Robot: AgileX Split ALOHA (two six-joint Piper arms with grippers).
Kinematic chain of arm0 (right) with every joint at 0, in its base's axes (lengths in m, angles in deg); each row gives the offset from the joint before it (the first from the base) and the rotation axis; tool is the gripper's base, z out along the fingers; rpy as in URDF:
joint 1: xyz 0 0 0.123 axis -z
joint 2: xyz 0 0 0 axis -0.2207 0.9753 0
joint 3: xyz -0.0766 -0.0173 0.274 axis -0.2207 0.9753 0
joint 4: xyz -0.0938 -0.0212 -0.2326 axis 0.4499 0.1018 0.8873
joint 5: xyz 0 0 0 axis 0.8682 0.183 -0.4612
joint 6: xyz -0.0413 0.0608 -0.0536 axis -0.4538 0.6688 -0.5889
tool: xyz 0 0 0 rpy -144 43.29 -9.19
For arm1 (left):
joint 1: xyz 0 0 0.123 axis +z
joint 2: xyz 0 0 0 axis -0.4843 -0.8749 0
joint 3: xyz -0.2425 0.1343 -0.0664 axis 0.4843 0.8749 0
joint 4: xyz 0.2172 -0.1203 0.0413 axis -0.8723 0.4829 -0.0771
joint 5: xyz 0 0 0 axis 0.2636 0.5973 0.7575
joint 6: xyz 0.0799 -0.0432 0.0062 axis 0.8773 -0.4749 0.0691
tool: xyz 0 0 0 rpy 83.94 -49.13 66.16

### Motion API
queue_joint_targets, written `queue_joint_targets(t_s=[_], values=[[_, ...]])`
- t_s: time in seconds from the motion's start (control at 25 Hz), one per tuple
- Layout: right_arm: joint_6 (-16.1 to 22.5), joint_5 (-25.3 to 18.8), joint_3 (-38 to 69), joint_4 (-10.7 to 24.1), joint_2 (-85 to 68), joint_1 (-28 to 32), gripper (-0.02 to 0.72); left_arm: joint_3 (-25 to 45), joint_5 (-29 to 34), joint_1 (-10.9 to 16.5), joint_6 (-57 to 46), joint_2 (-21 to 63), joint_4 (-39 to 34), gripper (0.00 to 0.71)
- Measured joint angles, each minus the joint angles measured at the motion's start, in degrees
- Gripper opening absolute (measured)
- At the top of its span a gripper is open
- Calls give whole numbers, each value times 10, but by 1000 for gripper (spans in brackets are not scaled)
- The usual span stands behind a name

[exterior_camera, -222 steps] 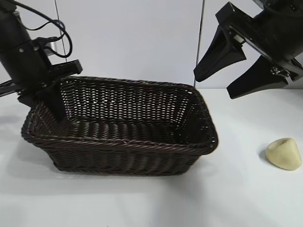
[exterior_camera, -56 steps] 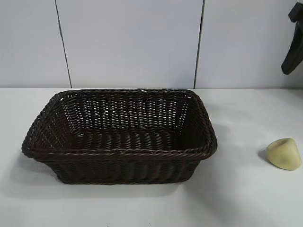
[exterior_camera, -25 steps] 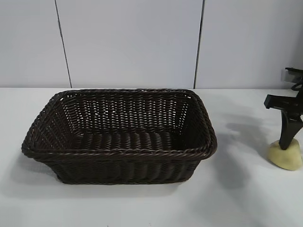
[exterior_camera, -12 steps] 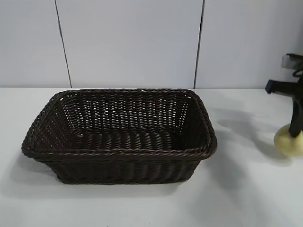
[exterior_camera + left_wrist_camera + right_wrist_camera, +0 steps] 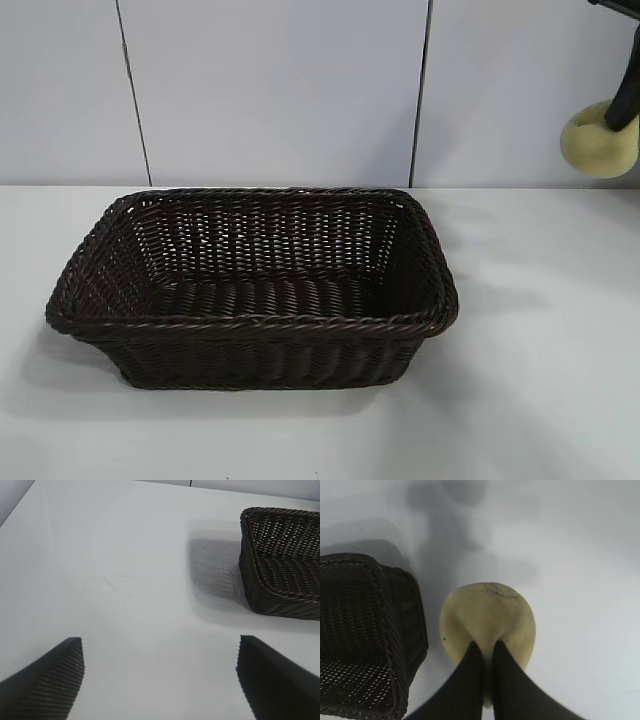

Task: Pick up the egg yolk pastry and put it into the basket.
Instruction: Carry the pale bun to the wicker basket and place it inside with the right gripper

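White counter [image 5: 530, 400] and a pale panelled wall behind it, that's the whole setup from the exterior camera. Sitting on the counter is the basket [image 5: 250, 325], dark woven wicker, nothing inside it. Way up at the top right edge the egg yolk pastry [image 5: 598, 140] hangs in the air against the wall, well clear of the counter and off to the right of the basket, with just a sliver of the right tool [image 5: 625, 100] showing above it.

Left wrist camera: the left tool [image 5: 160, 680] has its two dark fingers [image 5: 50, 680] spread wide, gripping nothing, bare counter [image 5: 125, 580] between them, and a corner of the basket [image 5: 280, 560] farther off.

Right wrist camera: the right tool [image 5: 487, 665] is clenched, fingertips [image 5: 470, 670] pinched nearly together into the soft pastry [image 5: 487, 620], basket [image 5: 365, 640] just beside it below.
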Motion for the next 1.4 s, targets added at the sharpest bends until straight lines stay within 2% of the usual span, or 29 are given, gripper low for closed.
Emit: queue_joint_targets(t_s=[0.12,0.24,0.4,0.6,0.84,1.16,1.32,1.4], values=[[0,0,0,2,0,-24,22,0,0,0,0,0,0,605],[0,11,0,2,0,-76,22,0,0,0,0,0,0,605],[18,38,0,0,0,-166,22,0,0,0,0,0,0,605],[51,81,0,-2,0,-281,22,0,0,0,0,0,0,605],[78,153,0,-5,5,-378,22,0,0,0,0,0,0,605],[101,224,0,-14,76,-395,22,0,0,0,0,0,0,605],[103,270,0,-44,133,-395,22,0,0,0,0,0,0,605],[103,277,0,-56,162,-395,22,0,0,0,0,0,0,605]])
